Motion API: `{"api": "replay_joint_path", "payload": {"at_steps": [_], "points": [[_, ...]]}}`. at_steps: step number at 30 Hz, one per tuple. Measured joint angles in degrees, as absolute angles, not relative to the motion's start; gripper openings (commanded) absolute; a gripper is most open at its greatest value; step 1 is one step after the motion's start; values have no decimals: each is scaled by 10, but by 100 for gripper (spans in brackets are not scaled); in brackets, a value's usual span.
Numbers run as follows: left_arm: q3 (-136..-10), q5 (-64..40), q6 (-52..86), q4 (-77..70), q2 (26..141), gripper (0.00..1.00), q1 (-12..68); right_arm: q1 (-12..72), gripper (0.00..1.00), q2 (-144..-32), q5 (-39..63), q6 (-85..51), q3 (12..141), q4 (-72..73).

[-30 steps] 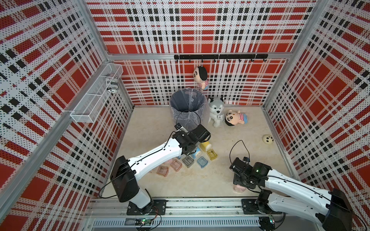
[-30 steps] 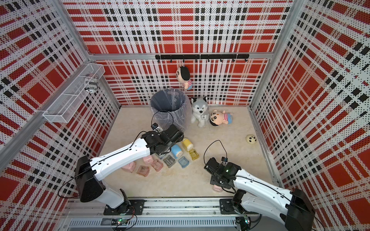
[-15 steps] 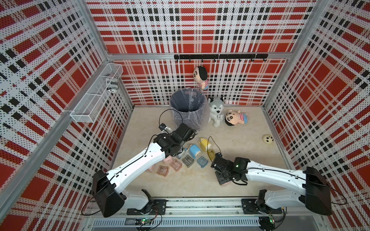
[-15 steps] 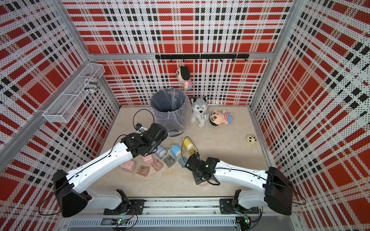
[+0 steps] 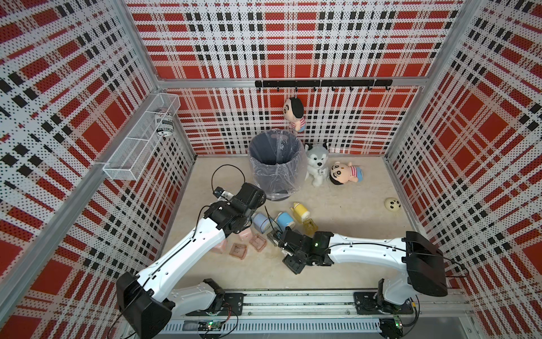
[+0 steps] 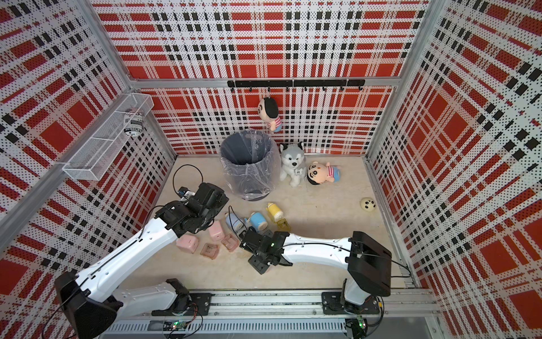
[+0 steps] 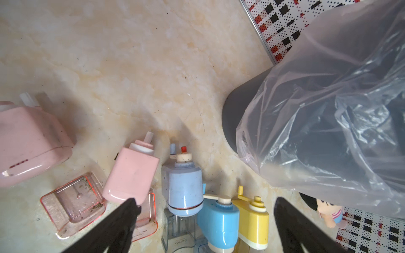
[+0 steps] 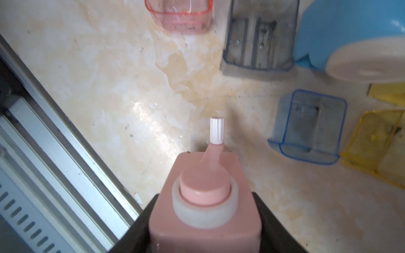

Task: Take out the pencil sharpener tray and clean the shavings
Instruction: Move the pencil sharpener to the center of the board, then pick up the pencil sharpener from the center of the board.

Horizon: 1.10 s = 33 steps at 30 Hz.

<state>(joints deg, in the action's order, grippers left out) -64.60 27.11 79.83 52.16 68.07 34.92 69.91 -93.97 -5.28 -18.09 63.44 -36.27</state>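
In the right wrist view my right gripper (image 8: 206, 221) is shut on a pink pencil sharpener (image 8: 206, 203), its white-tipped crank pointing ahead, away from the gripper. Ahead of it lie a pink tray (image 8: 179, 17), a grey tray (image 8: 258, 43), a blue tray (image 8: 306, 129) and a yellow tray (image 8: 377, 142). In a top view the right gripper (image 5: 281, 239) sits low beside these trays and hides the held sharpener. My left gripper (image 7: 206, 208) is open above pink (image 7: 131, 175), pale blue (image 7: 183, 190), blue (image 7: 219, 219) and yellow (image 7: 252, 221) sharpeners. A pink tray (image 7: 74, 203) holds a few shavings.
A bag-lined grey bin (image 5: 275, 164) stands behind the sharpeners. A husky plush (image 5: 316, 164) and a doll (image 5: 346, 176) lie beside it. A small round toy (image 5: 392, 204) is near the right wall. Another pink sharpener (image 6: 187, 243) lies at the left. The metal rail (image 5: 293, 299) runs along the front.
My right arm has swung left from the front right, carrying the pink sharpener to the trays. My left arm has drawn back to the left, away from the bin.
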Motion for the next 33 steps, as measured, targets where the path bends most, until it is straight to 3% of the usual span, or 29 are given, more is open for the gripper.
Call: {"api": "replay_joint_path", "payload": {"at_steps": [3, 6, 16, 18, 25, 33], "points": [[-644, 259, 795, 522, 681, 98, 341, 699, 62, -989, -46, -156, 664, -351], [-638, 246, 794, 522, 680, 98, 335, 699, 74, -1019, -44, -140, 684, -342], [-632, 192, 798, 523, 681, 98, 335, 699, 96, -1005, -38, -131, 681, -337], [-632, 183, 808, 524, 686, 98, 343, 699, 100, -973, -39, -135, 660, -329], [-618, 145, 866, 532, 727, 98, 404, 691, 100, -784, -66, -192, 532, -282], [-614, 85, 937, 552, 798, 98, 485, 623, 100, -617, -96, -253, 419, -234]]}}
